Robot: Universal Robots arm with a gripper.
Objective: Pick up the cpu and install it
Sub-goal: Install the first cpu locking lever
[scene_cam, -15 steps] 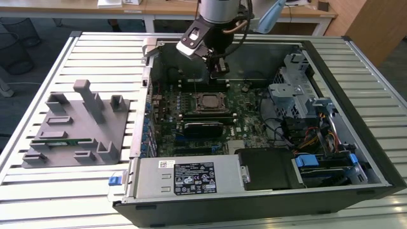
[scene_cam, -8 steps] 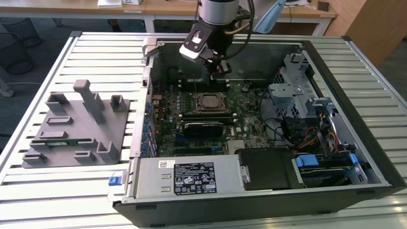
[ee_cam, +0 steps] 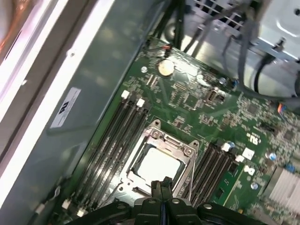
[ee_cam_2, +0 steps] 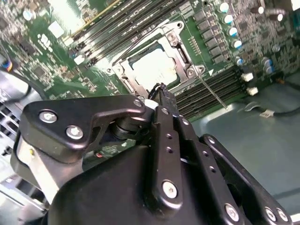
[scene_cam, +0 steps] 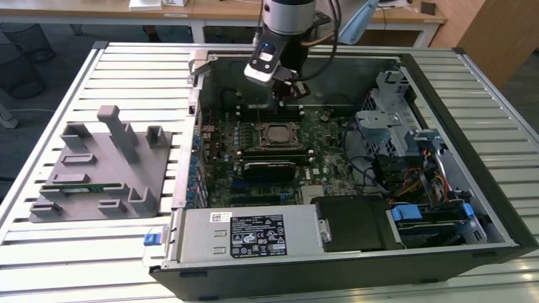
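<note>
End effector (ee_cam: 161,184) clenched (empty) — near socket (ee_cam: 171,140) | cpu (ee_cam: 157,165) seated in socket

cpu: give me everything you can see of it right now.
The cpu is a small flat square with a bright silvery metal top that glares under the light. It lies flat inside the metal-framed socket on the green motherboard, with memory slots along two opposite sides. In the first wrist view the pincer sits over one edge of it, shut and holding nothing. Whether its tips touch the chip cannot be told.
</note>
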